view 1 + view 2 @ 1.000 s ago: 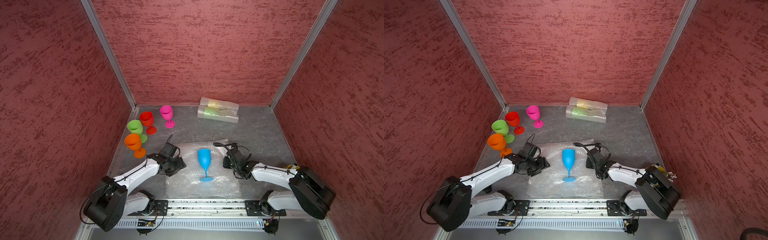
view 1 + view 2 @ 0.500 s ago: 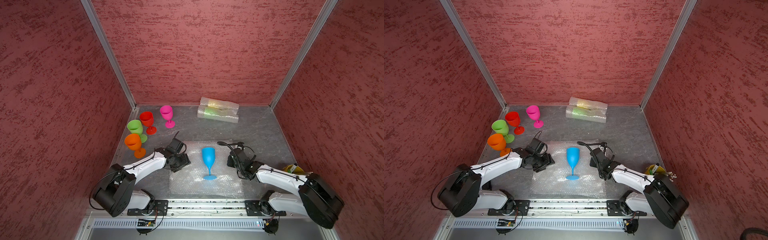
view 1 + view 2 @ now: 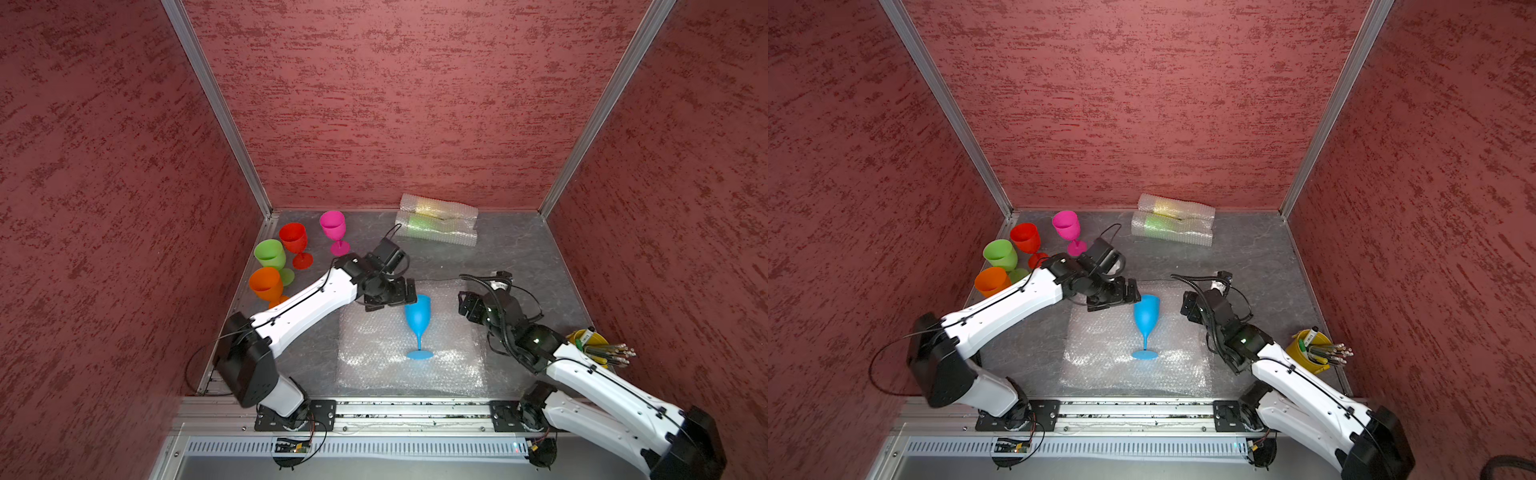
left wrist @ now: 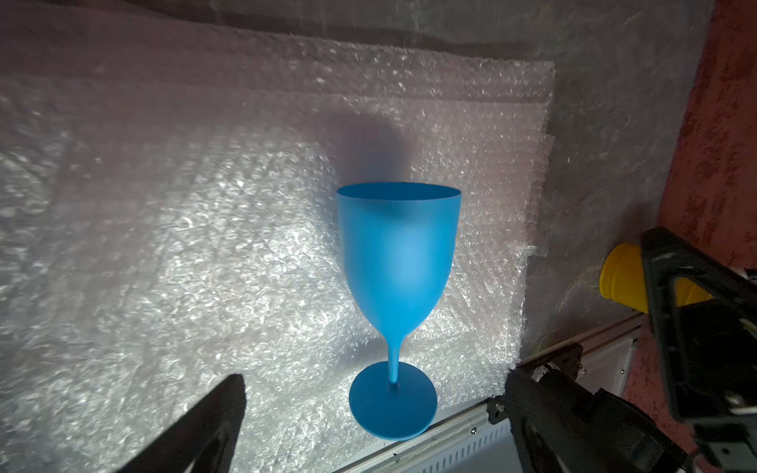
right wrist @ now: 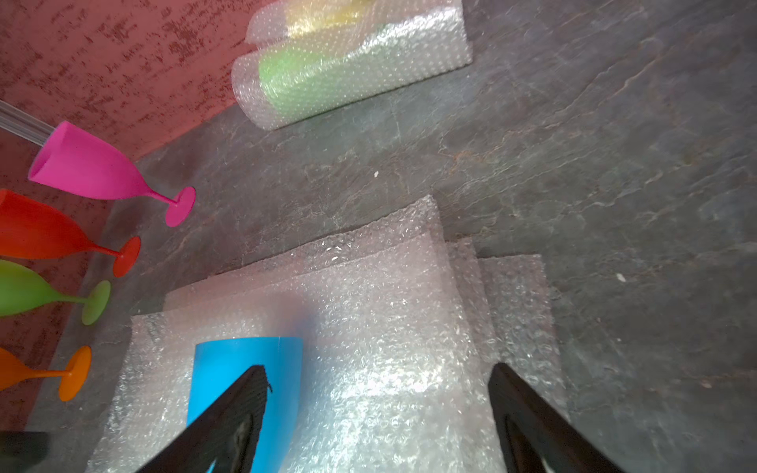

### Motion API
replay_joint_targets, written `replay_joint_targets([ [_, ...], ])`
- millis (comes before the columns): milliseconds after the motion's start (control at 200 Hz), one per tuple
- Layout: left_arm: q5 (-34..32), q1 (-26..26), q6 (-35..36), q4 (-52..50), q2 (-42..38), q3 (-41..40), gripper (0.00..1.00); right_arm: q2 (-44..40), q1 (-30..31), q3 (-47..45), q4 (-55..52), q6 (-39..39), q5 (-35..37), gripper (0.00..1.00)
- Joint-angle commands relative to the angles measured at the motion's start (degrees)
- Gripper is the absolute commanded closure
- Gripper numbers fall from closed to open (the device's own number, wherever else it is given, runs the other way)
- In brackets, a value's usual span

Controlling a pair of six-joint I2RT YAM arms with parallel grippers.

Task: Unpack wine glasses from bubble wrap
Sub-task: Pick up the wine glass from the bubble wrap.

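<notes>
A blue wine glass stands upright on flat bubble wrap at the centre. My left gripper is open just behind and left of its bowl and holds nothing. The right gripper is open to the right of the glass, high over the sheet edge. Pink, red, green and orange glasses stand unwrapped at the left. Two bubble wrap sleeves lie at the back, one showing yellow inside, one green.
A yellow cup of utensils sits by the right wall behind my right arm. Red walls close in three sides. A metal rail runs along the front edge. Several flat sheets are stacked under the blue glass.
Both grippers have opened wide. My left arm has swung right and forward to the blue glass's bowl. The glass and the sheet under it shifted slightly right.
</notes>
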Motion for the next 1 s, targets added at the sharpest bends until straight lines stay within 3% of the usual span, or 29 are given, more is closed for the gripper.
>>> replay_joint_targets([
  [0,0.1,-1.8,0.4,-9.5,7.2,6.7,0.0,-3.6,-0.2,0.6,-3.7,1.8,3.7,0.09],
  [170,-2.0,-2.7,0.2,-16.0,18.7,17.9,0.0,-4.8,-0.3,-1.0,-3.6,2.4,3.7,0.08],
  [376,-2.8,-3.0,0.6,-19.1,27.1,25.5,0.0,-5.5,-0.2,-4.4,-0.8,3.7,1.0,0.08],
  [681,0.5,-0.4,1.0,-16.4,30.9,25.7,0.05,-7.8,-0.3,-6.5,0.5,3.6,-0.6,0.08],
  [992,2.2,1.6,0.5,-13.6,27.8,21.9,0.18,-10.1,-0.3,-6.0,-1.0,3.8,0.5,0.09],
])
